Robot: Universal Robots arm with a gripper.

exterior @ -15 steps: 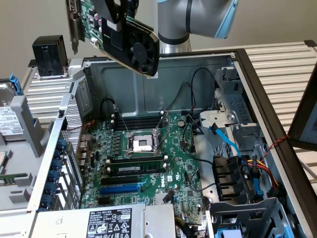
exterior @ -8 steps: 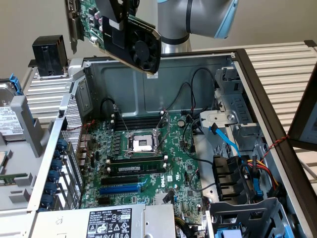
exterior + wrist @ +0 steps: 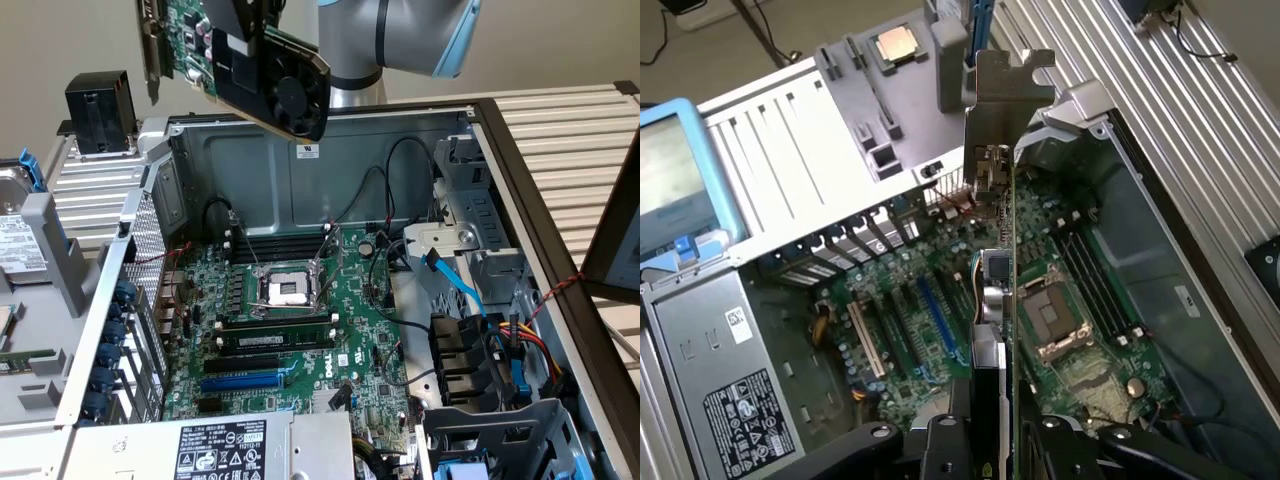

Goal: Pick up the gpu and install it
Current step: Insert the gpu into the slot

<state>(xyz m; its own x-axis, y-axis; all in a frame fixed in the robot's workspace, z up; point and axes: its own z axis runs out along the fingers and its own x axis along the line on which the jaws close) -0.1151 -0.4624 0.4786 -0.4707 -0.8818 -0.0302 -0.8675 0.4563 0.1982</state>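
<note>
Gripping the gpu [image 3: 272, 78] edge-on, pincer [image 3: 992, 440] clamped on it, raised above the motherboard [image 3: 362, 345].

Soft, even room light fills the place, so the motherboard [image 3: 365, 345] lies clearly lit with only faint shadows among its parts. The ribbed tabletop [image 3: 1210, 130] gleams pale, while the gpu [image 3: 285, 85] hangs dark against the wall [image 3: 60, 35].

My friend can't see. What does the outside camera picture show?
The robot's claw holds the gpu in the air above an open computer case. A green motherboard lies flat inside the case, below the gpu.
</note>
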